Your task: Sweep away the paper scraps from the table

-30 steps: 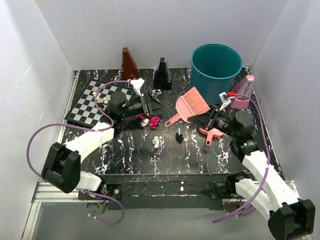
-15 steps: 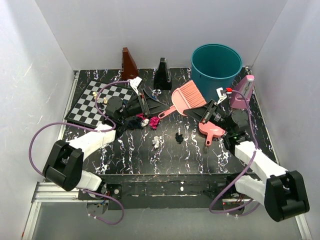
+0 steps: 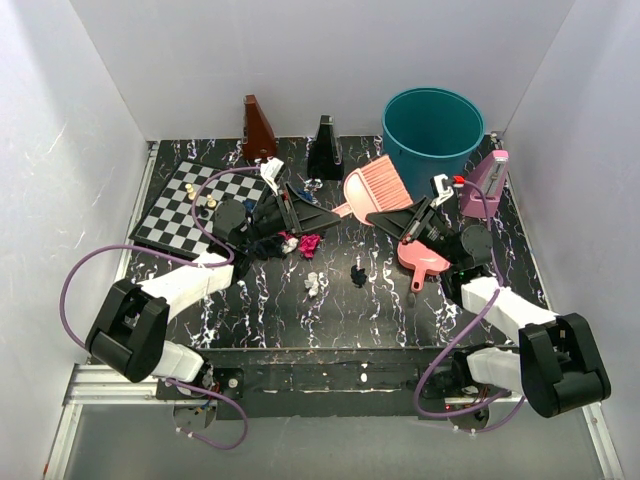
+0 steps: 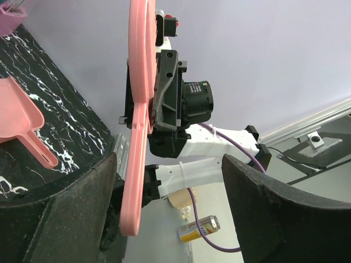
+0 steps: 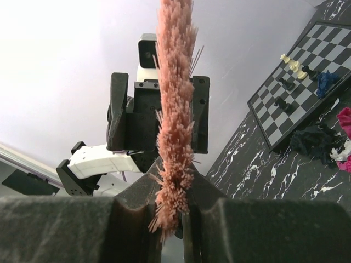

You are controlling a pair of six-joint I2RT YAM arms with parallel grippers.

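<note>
The paper scraps lie mid-table: a dark blue wad, a magenta wad, a white wad and a dark wad. My right gripper is shut on the bristles of the pink brush and holds it above the table. The brush handle points left, between the fingers of my left gripper. That gripper is open wide, with the handle close to its left finger. The pink dustpan lies on the table under my right arm.
A teal bin stands at the back right. A chessboard with a few pieces lies at the left. Brown, black and pink metronome-like objects stand along the back. White walls enclose the table.
My right gripper has carried the brush left and toward the back. My left gripper has swung toward it, so the handle now lies between its open fingers.
</note>
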